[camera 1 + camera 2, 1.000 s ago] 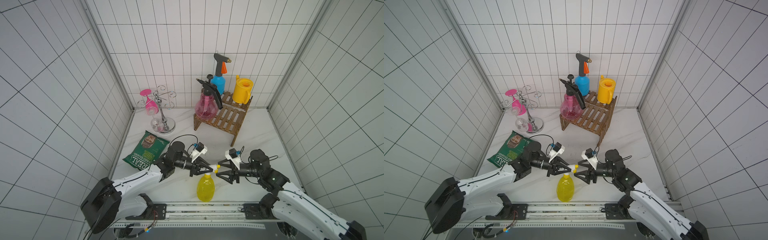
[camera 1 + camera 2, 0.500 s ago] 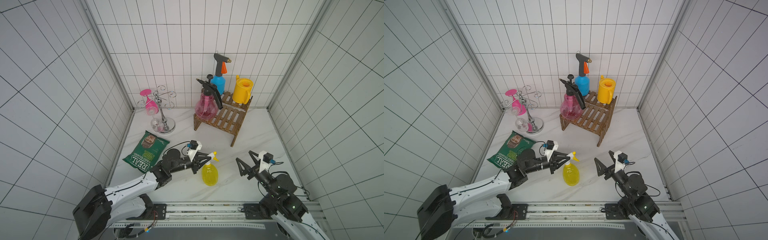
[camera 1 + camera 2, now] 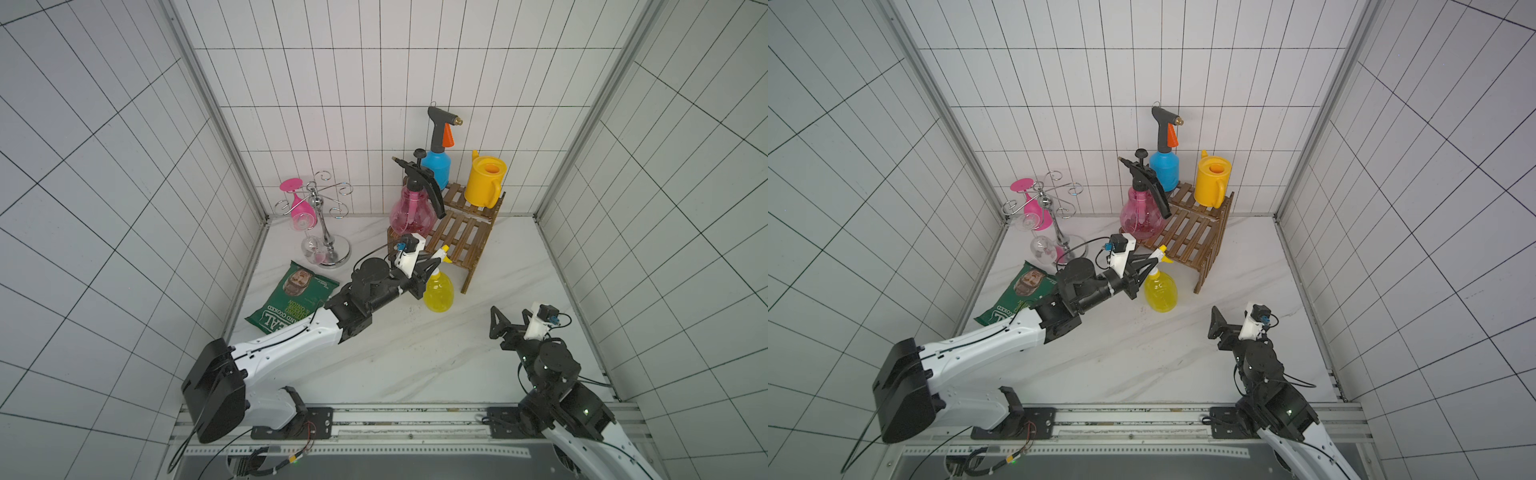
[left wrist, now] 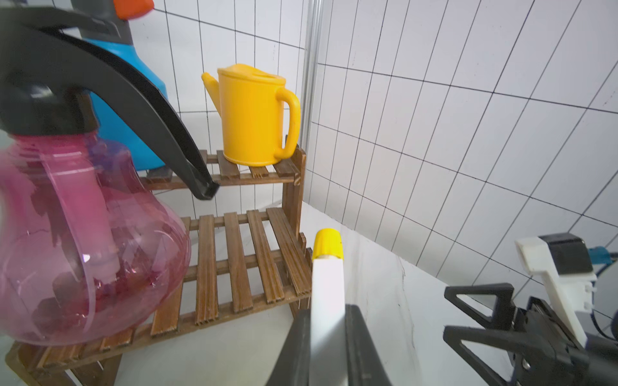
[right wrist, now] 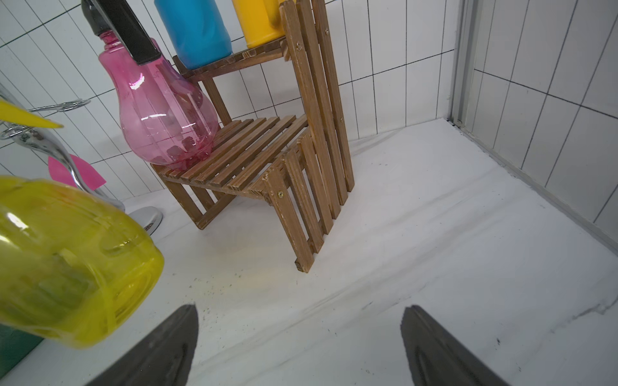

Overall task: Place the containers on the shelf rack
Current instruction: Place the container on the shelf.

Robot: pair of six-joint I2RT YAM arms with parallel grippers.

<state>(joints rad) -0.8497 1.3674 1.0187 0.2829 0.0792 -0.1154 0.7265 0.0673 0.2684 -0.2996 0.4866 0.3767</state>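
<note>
My left gripper (image 3: 432, 264) (image 4: 327, 320) is shut on the white nozzle head (image 4: 327, 284) of the small yellow spray bottle (image 3: 437, 291) (image 3: 1160, 291) (image 5: 67, 260). The bottle hangs tilted well above the table, in front of the shelf rack (image 3: 461, 237) (image 4: 234, 250) (image 5: 254, 143). The pink pump sprayer (image 3: 411, 212) (image 4: 83, 250) stands on the lower tier's left end. On the upper tier stand the blue bottle (image 3: 436, 168) (image 4: 133, 100) and the yellow watering can (image 3: 484, 183) (image 4: 254, 117). My right gripper (image 3: 511, 316) (image 5: 297, 310) is open and holds nothing, at the front right.
A chrome glass holder (image 3: 320, 216) with a pink glass stands at the back left. A green crisp bag (image 3: 291, 297) lies by the left wall. Bare slats (image 5: 261, 133) show on the lower tier beside the pink sprayer. Tiled walls close three sides.
My right gripper let go of the yellow bottle, opened wide and drew back to the front right. My left gripper carried the bottle away from the front edge, toward the rack.
</note>
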